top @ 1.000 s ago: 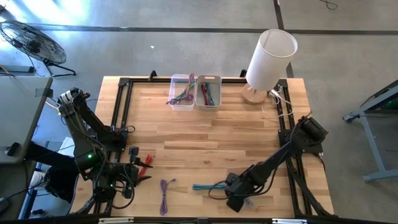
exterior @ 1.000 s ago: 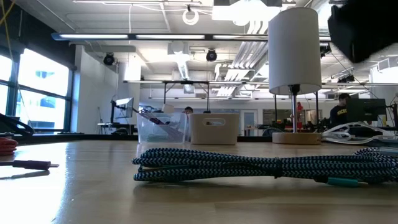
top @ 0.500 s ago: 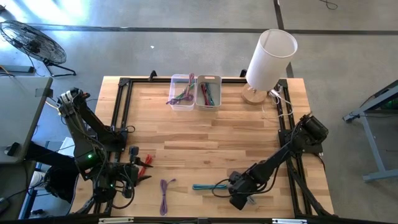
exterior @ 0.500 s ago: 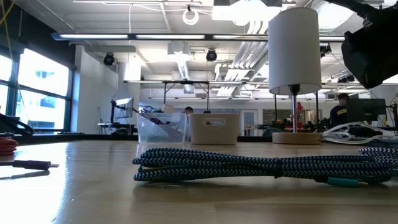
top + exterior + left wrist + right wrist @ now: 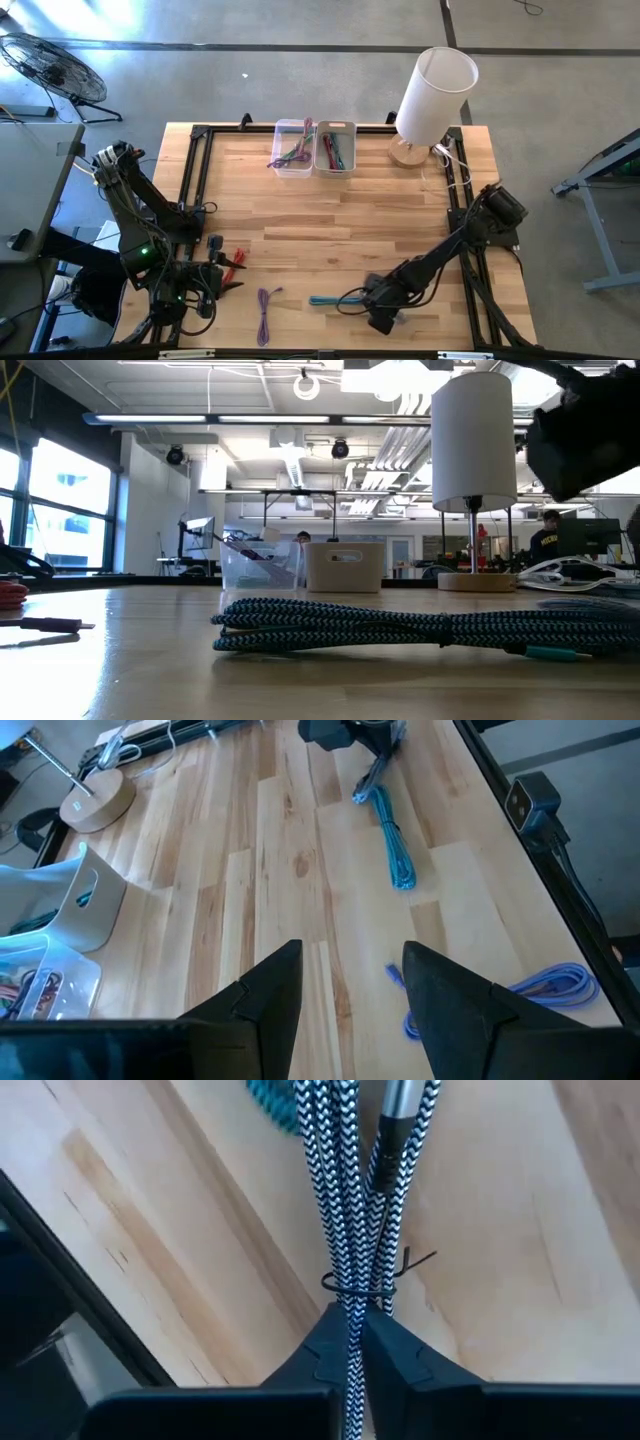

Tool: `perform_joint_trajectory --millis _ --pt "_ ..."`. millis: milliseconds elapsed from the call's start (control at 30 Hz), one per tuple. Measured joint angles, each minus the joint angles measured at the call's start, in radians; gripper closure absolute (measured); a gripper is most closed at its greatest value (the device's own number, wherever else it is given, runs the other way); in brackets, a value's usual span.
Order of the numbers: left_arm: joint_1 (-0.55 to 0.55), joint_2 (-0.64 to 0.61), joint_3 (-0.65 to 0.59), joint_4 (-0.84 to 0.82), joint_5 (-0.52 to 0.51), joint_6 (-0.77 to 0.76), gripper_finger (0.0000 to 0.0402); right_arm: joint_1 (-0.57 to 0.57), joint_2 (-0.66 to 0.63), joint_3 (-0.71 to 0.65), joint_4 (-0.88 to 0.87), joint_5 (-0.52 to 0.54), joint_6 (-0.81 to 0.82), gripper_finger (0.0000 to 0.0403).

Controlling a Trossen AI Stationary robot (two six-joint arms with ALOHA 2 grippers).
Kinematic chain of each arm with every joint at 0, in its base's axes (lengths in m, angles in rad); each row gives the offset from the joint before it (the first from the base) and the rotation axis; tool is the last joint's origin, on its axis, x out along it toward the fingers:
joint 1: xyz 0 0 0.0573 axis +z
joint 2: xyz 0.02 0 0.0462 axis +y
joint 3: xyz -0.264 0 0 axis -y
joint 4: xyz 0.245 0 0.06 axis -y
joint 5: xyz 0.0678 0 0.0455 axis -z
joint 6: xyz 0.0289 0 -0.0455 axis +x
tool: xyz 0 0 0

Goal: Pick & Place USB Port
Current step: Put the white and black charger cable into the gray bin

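Note:
A black-and-white braided USB cable bundle point(image 5: 352, 1190), tied with a thin wire point(image 5: 362, 1288), lies near the table's front edge point(image 5: 350, 300); in the low view only part of it shows, at the right. My right gripper point(image 5: 350, 1342) is shut on it point(image 5: 380, 308). A teal cable point(image 5: 325, 299) lies just left of it, a purple cable point(image 5: 265, 315) farther left. My left gripper point(image 5: 352, 995) stands open at the front left, above the wood and over nothing. My right gripper pinches the braided bundle between its two fingers, just behind the wire tie point(image 5: 350, 1312). The fingers come from above, slanting down, one on each side of the strands. The bundle runs forward from the fingers and lies on the table.
Two small bins point(image 5: 292, 148) point(image 5: 335, 148) holding cables stand at the far edge. A white lamp point(image 5: 432, 95) stands at the far right. A red cable point(image 5: 232, 262) lies by my left gripper. Black frame rails point(image 5: 460, 230) run along both sides.
My right gripper has come down a little at the braided bundle's right end and has taken hold of it. That end of the bundle has shifted slightly; the rest still lies where it was.

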Motion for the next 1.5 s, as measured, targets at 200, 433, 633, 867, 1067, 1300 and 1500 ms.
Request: perform_joint_trajectory --millis 200,433,633,867,1067,1300,1500 --pt "0.000 0.000 0.000 -0.019 -0.038 0.000 0.0232 -0.033 -0.037 0.127 -0.119 0.082 -0.075 0.0399" --pt "0.000 -0.001 0.000 -0.058 -0.140 0.000 0.0232 -0.158 -0.145 0.389 -0.363 0.333 -0.256 0.0401" --pt "0.001 0.000 0.000 -0.091 -0.292 0.000 0.0232 -0.376 -0.190 0.528 -0.347 0.448 -0.452 0.0402" --pt "0.001 0.000 -0.001 -0.136 -0.330 0.000 0.0232 -0.663 -0.195 0.569 -0.235 0.433 -0.609 0.0402" --pt "0.001 0.000 -0.001 -0.152 -0.316 0.000 0.0232 -0.875 -0.195 0.462 -0.050 0.310 -0.619 0.0403" --pt "0.000 0.000 -0.001 -0.159 -0.302 0.000 0.0232 -1.020 -0.195 0.274 0.167 0.186 -0.554 0.0403" --pt "0.000 0.000 -0.001 -0.184 -0.301 0.000 0.0232 -1.109 -0.193 0.122 0.290 0.121 -0.538 0.0402"
